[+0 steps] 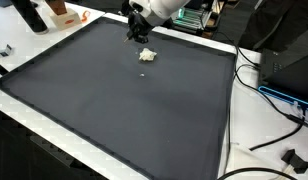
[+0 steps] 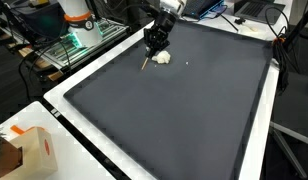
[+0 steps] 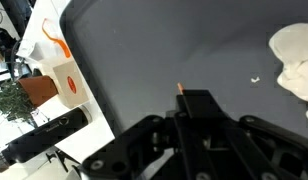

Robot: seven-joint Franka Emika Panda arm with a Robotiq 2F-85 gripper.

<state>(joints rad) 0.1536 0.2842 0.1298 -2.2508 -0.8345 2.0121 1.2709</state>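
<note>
Gripper point(image 2: 151, 50) hangs over a dark mat point(image 2: 174, 120) on the desk point(image 2: 79, 140), close to one edge of the mat, jaws closed on a thin stick point(image 2: 146, 62). Stick's long axis is slanted, pointing down out of the jaws toward the mat; wrist view shows an orange tip. Tip contact with mat unclear. White crumpled wad point(image 2: 163, 57) lies just beside the stick, tiny white crumb point(image 2: 186, 64) nearby.

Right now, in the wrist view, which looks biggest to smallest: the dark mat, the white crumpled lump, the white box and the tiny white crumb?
1. dark mat, by far the largest.
2. white crumpled lump, though the picture edge cuts it off.
3. white box.
4. tiny white crumb, the smallest.
</note>
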